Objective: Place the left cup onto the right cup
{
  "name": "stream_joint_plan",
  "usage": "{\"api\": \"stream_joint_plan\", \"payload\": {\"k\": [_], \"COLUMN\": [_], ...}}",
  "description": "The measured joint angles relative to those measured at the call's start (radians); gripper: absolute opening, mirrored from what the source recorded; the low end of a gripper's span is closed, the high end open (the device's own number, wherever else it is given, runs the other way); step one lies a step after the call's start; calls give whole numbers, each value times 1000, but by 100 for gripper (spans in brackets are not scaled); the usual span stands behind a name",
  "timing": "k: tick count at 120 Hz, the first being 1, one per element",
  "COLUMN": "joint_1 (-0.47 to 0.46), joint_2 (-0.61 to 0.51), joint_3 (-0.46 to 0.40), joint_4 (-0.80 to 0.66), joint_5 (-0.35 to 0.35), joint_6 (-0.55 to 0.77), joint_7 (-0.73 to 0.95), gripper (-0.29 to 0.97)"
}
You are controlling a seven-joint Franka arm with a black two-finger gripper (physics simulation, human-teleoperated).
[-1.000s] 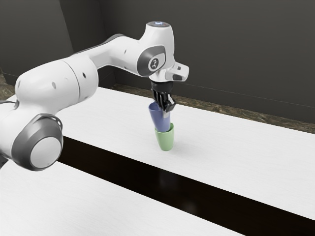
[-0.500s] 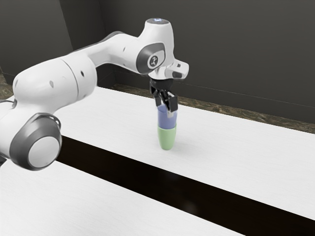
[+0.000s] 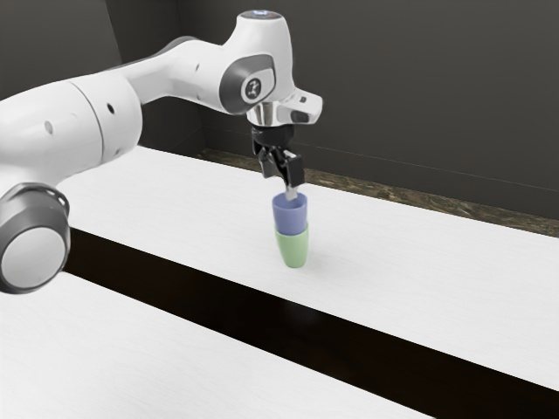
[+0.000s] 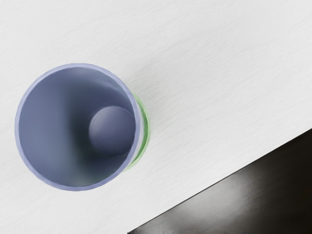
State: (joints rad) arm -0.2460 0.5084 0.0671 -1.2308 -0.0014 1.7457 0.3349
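While the gripper [image 3: 286,181] hangs just above it, the blue cup [image 3: 289,214] sits upright inside the green cup [image 3: 293,249], its lower part sunk in and its rim well above the green one. The jaws are spread a little and hold nothing; their tips look just clear of the blue rim, over its far side. The green cup stands on the table [image 3: 419,262], a white top.

In the wrist view the blue cup [image 4: 53,126] opens straight up at the hand, its round floor plain to see, and the green cup [image 4: 144,130] shows as a thin crescent along one side of it. The table [image 4: 219,73] lies bare around the pair.

A dark gap [image 3: 262,305] runs near the cups on the camera's side in the exterior view, and a second white slab [image 3: 131,358] lies beyond it. The gap [image 4: 253,195] also shows in the wrist view, close to the stack. The arm [image 3: 175,78] reaches in from the exterior view's left, above the table and well off the cups. Behind the table are a brown strip [image 3: 419,199] and a dark wall [image 3: 437,87].
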Motion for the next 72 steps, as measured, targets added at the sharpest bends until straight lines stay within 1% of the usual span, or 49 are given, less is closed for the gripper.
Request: {"api": "stream_joint_plan", "payload": {"k": [31, 72], "joint_1": [8, 25], "joint_2": [-102, -221], "joint_3": [2, 26], "joint_4": [-112, -203], "joint_5": [-2, -3], "joint_6": [-1, -3], "joint_7": [0, -14], "gripper": [68, 68]}}
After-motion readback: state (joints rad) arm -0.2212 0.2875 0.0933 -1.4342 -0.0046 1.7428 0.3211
